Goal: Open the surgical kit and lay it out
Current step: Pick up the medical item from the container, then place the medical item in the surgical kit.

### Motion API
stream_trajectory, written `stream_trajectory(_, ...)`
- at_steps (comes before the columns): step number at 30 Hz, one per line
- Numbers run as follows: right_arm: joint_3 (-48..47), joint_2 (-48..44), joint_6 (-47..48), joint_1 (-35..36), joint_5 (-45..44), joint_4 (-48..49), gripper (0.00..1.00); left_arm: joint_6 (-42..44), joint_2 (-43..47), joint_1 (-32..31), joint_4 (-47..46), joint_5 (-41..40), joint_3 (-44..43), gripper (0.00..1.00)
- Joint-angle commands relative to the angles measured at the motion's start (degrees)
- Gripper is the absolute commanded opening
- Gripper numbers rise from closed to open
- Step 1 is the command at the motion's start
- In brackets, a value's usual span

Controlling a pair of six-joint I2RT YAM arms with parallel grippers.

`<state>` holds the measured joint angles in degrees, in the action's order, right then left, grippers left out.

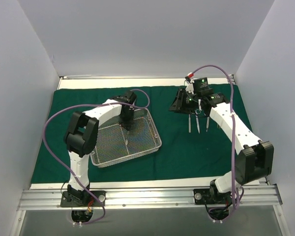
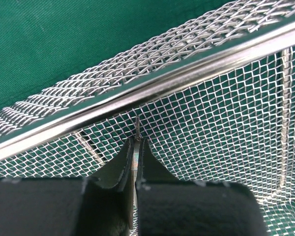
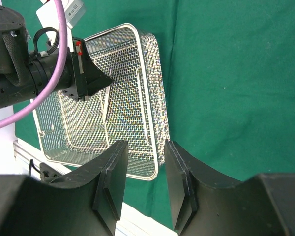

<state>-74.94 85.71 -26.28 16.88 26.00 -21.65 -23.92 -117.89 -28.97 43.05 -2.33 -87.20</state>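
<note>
Green drape (image 1: pixel 187 152), opened and spread flat over the table as the field for laying out. Unwrapping judged done.

Left of centre on the drape: wire-mesh tray (image 1: pixel 156 132), flat and skewed to the table edge. Inside, bare mesh apart from one slim silver instrument (image 1: pixel 126 138).

Reaching down into the tray: left gripper (image 1: pixel 126 123). From the left wrist, left gripper (image 2: pixel 136 147) clenched on that instrument (image 2: pixel 136 164), thin metal edge-on between the pads, tip poking out just ahead, toward the tray rim (image 2: pixel 162 83). Pinched near one end, probably to bring it up over the mesh wall without dragging. Lifted off the mesh or touching it: cannot tell.

Right of centre: right gripper (image 1: pixel 178 102), hanging above the drape and turned toward the tray. From the right wrist, right gripper (image 3: pixel 145 145) with jaws part-way apart and nothing between them, only tray (image 3: pixel 83 132) and drape in the gap. Released and empty. Probably parked clear of the row, perhaps ready for the next piece.

Just right of it: at least four instruments (image 1: pixel 198 123) on the drape, parallel, side by side, not touching. A neat row, evidently the chosen laying-out spot, with bare drape on either side.

Next move, as a guess: lift straight up, clear the rim, carry across, set down beside the row. Risks: thin metal twisting in the pinch, or the tip snagging the mesh.
</note>
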Motion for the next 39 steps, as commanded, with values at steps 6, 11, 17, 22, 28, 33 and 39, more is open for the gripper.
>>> stream_trajectory(6,-1.0,1.3,-0.3,2.1,1.6,3.5,0.34,0.5,7.3,1.7,3.7,7.7,-2.0,0.02)
stream_trajectory(11,-1.6,3.2,-1.8,5.7,1.8,6.9,0.33,-0.4,11.4,3.0,6.4,10.1,-4.3,0.02)
stream_trajectory(17,-1.5,5.4,-2.5,10.0,4.1,12.1,0.33,-3.5,14.2,4.4,7.1,13.8,-5.4,0.02)
stream_trajectory(22,-0.6,7.0,-5.3,15.7,4.4,19.2,0.41,-9.6,15.8,5.2,6.2,14.4,-8.4,0.02)
stream_trajectory(28,-1.2,9.6,-9.2,19.5,1.3,24.3,0.46,-14.9,17.2,5.3,4.4,11.6,-11.0,0.02)
stream_trajectory(33,-2.3,11.5,-9.0,20.6,-0.2,23.1,0.46,-15.9,17.3,5.1,4.2,12.5,-11.8,0.02)
stream_trajectory(39,-2.8,13.0,-8.7,20.9,0.3,23.8,0.42,-16.5,18.8,5.1,3.9,13.3,-10.7,0.02)
